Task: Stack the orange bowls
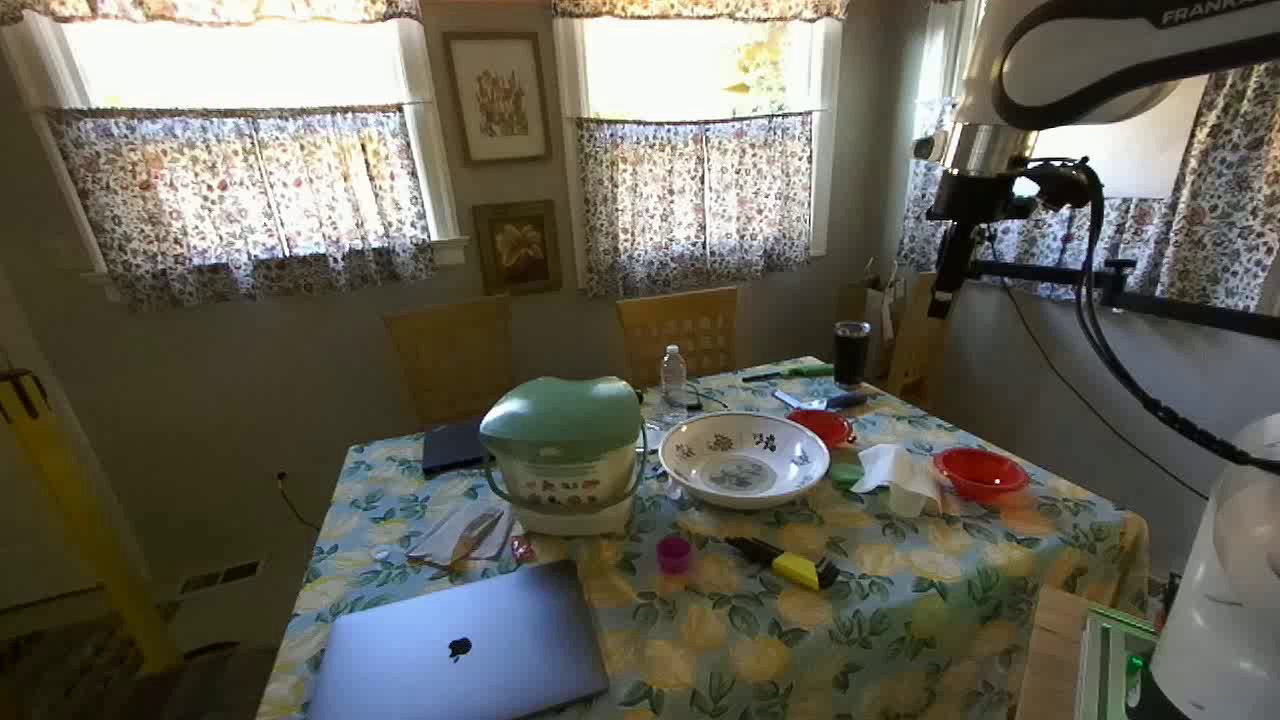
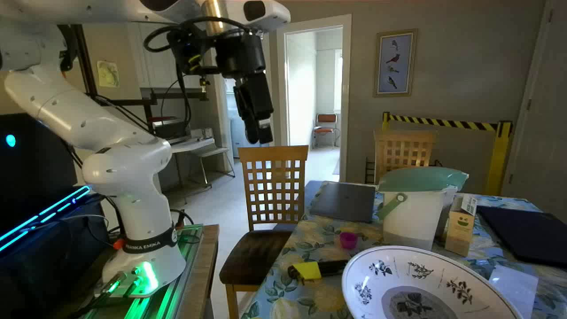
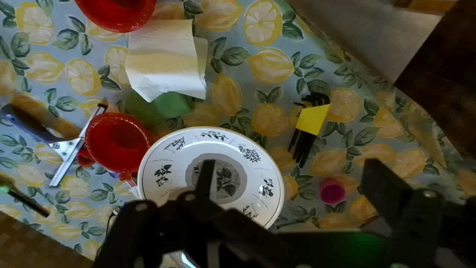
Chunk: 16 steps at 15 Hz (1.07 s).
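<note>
Two small red-orange bowls stand apart on the table. One bowl (image 1: 822,428) is just behind the big white dish, and it also shows in the wrist view (image 3: 117,141). The other bowl (image 1: 980,474) is near the table edge on the robot's side, and it is partly cut off at the top of the wrist view (image 3: 118,15). Neither bowl shows in the exterior view that faces the doorway. My gripper (image 3: 289,165) is open and empty. It hangs high above the table in both exterior views (image 1: 941,303) (image 2: 259,136).
The white patterned dish (image 1: 745,470) sits beside the farther bowl. A napkin (image 1: 895,478) and green cloth (image 3: 173,105) lie between the bowls. A squeegee (image 3: 68,149), hex keys (image 3: 312,119), a pink cup (image 1: 674,554), a green-lidded container (image 1: 565,455), a bottle (image 1: 673,375) and a tumbler (image 1: 851,355) stand around.
</note>
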### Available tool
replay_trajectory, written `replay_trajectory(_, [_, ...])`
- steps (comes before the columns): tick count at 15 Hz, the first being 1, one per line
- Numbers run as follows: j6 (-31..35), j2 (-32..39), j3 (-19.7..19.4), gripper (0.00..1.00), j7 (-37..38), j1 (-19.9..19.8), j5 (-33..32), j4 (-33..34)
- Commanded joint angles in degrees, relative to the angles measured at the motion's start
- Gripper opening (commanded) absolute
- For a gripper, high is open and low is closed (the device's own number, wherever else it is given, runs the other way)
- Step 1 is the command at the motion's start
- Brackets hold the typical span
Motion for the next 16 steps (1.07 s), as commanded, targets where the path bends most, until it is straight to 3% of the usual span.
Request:
replay_trajectory(1, [-0.21,-0.02,-0.19,1.00,0.18,0.34,-0.15,0.18])
replay_trajectory(5, [-0.21,-0.02,-0.19,1.00,0.18,0.34,-0.15,0.18])
replay_trajectory(8, [3.18,0.90,-0.97,1.00,4.54,-1.80,-0.46,-1.23])
replay_trajectory(13, [12.17,2.42,-4.90,1.00,10.58,-8.89,-1.77,-7.57])
replay_trajectory(16, [21.62,4.87,-7.77,1.00,11.25,-14.39,-3.81,-13.37])
